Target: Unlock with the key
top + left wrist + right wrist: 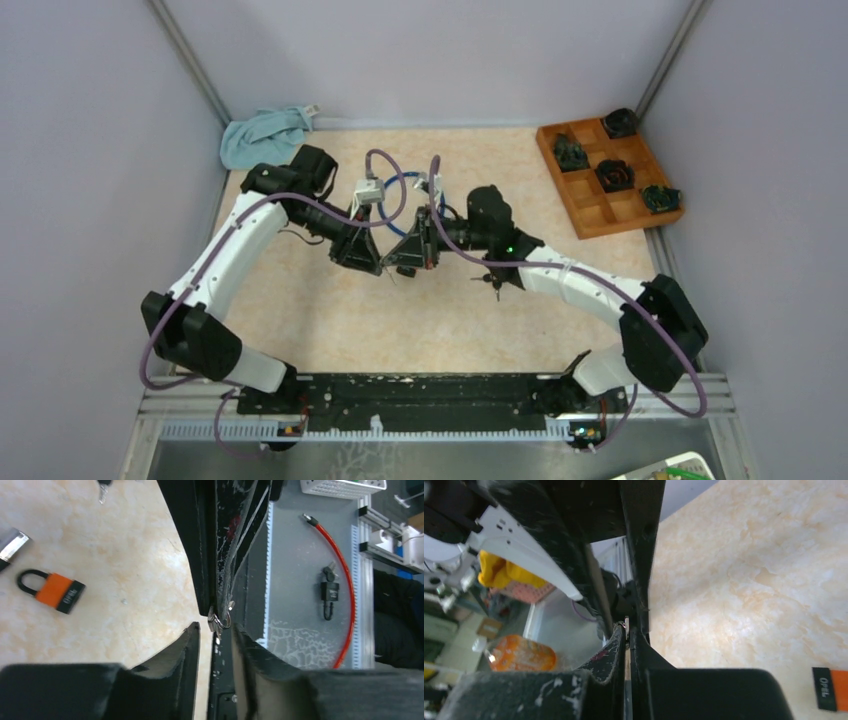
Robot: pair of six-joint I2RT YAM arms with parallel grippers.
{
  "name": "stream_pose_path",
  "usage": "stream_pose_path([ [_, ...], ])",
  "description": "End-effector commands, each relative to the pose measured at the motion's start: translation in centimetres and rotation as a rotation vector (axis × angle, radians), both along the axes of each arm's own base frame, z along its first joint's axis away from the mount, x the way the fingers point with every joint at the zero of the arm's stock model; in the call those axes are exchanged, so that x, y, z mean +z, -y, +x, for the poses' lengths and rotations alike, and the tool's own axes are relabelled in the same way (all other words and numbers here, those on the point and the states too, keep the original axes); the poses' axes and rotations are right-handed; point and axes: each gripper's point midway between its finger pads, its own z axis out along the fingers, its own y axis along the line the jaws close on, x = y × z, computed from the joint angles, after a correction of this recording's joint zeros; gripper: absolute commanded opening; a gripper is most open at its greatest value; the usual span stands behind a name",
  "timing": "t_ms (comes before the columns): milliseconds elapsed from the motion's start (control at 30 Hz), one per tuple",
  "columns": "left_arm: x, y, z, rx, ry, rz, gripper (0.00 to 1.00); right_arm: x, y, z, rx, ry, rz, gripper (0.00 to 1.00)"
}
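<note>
A: State of the jaws?

B: The right jaws are pressed together on a thin metal piece with a ring, taken to be the key (219,621). It is held in the air over mid-worktop. The left jaws stand apart, one on either side of the key. Whether they touch it cannot be told.

A: And the lock?

B: The padlock (52,591), orange-bodied, lies flat on the worktop (125,555), near the jaws but apart from them. Its shackle looks shut. Nothing holds it.

A: Step in hand?

B: Judged to be a hand-over of the key between arms. To do it well, the left jaws should close on the bow, leaving the blade free and straight. The right jaws should let go only once that grip is firm, or the key drops. The padlock will then need pinning, since a loose body would slide when the key pushes in.

A: Containers?

B: A wooden tray (590,225) sits far right, divided into compartments. Four compartments each hold one dark item (615,175), kind not legible. The others look bare.
</note>
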Motion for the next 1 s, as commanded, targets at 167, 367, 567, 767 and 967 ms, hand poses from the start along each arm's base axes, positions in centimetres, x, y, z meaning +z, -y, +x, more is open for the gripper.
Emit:
stream_pose_path([
  [167, 5.4, 1.1, 1.2, 0.063, 0.158, -0.109, 0.61, 7.1, 3.0, -0.5, -0.205, -0.034, 0.53, 0.0],
  [367, 7.2, 1.9, 1.3, 0.138, 0.148, -0.202, 0.55, 8.9, 4.7, -0.6, -0.256, -0.043, 0.672, 0.0],
  [567, 7.3, 2.4, 1.1, 0.195, 0.118, -0.268, 0.44, 10.2, 4.7, -0.5, -0.288, -0.012, 0.678, 0.0],
  [767, 8.0, 2.7, 0.9, 0.189, 0.087, -0.294, 0.34, 9.9, 3.8, -0.3, -0.312, 0.005, 0.624, 0.0],
  [967, 7.8, 2.8, 1.0, 0.179, 0.093, -0.294, 0.23, 9.3, 3.3, -0.3, -0.308, -0.004, 0.608, 0.0],
])
